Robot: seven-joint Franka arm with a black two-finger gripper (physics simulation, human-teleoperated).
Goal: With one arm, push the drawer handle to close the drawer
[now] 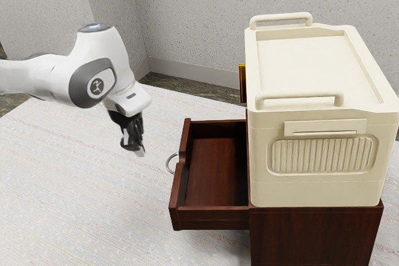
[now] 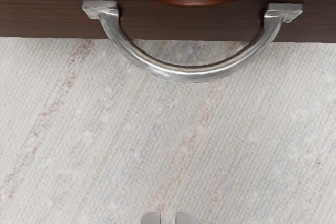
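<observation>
We have our gripper (image 1: pixel 139 151) hanging on the outer side of the metal pull handle (image 2: pixel 189 73), apart from it, presumably so that a push would run inward toward the dark wooden cabinet (image 1: pixel 315 238). The claw is nearly closed, though nothing appears to be held in it. The wooden drawer (image 1: pixel 212 163) stands pulled out from the cabinet toward the exterior view's left, well clear of closed, with the handle fixed to its front panel (image 2: pixel 191 24). Our hand points down toward the white tabletop (image 1: pixel 75 185), likely to let us come down level with the handle before pressing. The cream lidded box (image 1: pixel 312 191) rests on top of the cabinet, and we judge that it leaves the drawer's path free. The handle's bow points outward, away from the cabinet and to our side; its long axis, from mount to mount, lies level along the front panel, crosswise to the drawer's travel. That asks us to press near the middle of the bow, since an off-centre push could make the drawer bind.
</observation>
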